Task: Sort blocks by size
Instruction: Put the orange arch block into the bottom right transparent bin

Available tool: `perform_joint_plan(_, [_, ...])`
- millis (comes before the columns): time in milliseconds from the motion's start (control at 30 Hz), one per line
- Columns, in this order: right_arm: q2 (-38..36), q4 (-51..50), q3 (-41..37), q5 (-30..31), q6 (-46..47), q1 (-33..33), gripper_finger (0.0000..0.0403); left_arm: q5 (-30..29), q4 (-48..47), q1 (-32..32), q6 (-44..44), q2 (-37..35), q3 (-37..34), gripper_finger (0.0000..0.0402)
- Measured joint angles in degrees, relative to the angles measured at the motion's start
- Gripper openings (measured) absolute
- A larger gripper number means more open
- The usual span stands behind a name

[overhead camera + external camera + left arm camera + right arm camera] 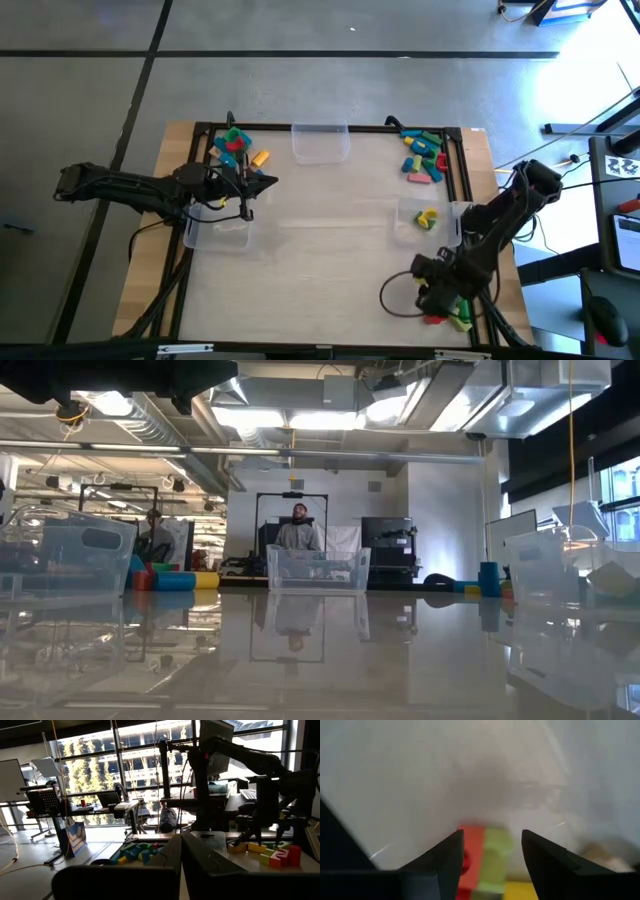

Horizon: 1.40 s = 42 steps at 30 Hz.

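The blocks lie in three groups: a pile at the far left [235,148], a pile at the far right [422,155], and a red, green and yellow cluster [447,318] at the near right edge. Yellow and green blocks lie in the right clear bin [405,228]. My right gripper [440,298] points down over the near right cluster, open. In the right wrist view the red block [472,851] and the green block [496,855] show between its fingers [492,857]. My left gripper [262,183] hangs shut over the table's left side, holding nothing.
A clear bin [320,142] stands at the far middle and another [215,230] on the left under my left arm. A dark frame rail [465,170] runs along the table's sides. A cable loops [395,300] beside my right gripper. A person [298,532] is beyond the far edge.
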Motion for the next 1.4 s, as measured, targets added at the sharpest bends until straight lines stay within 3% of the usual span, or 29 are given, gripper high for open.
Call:
perform_joint_plan(167, [3.3,2.2,0.0,-5.2,2.8,1.7,0.02,0.0,0.0,0.0,0.0,0.0,0.0,0.0004])
perform_joint_plan(400, [7.6,2.4,0.0,-7.3,2.8,1.5,0.0198,0.0,0.0,0.0,0.1,0.0,0.0,0.0004])
perform_joint_plan(600, [10.3,2.4,0.0,-10.2,2.7,1.5,0.017,0.0,0.0,0.0,0.1,0.0,0.0,0.0004])
perform_joint_plan(933, [11.3,2.6,-0.6,-7.5,2.4,1.5,0.0118,0.0,0.0,0.0,0.2,0.0,0.0,0.0004])
perform_joint_plan(1133, [11.3,5.9,-3.5,-9.2,5.6,0.7,0.0098,0.0,0.0,0.0,0.1,0.0,0.0,0.0004])
perform_joint_plan(1400, [11.1,5.4,-4.5,-10.3,2.9,-1.3,0.0081,0.0,0.0,0.0,0.0,0.0,0.0,0.0004])
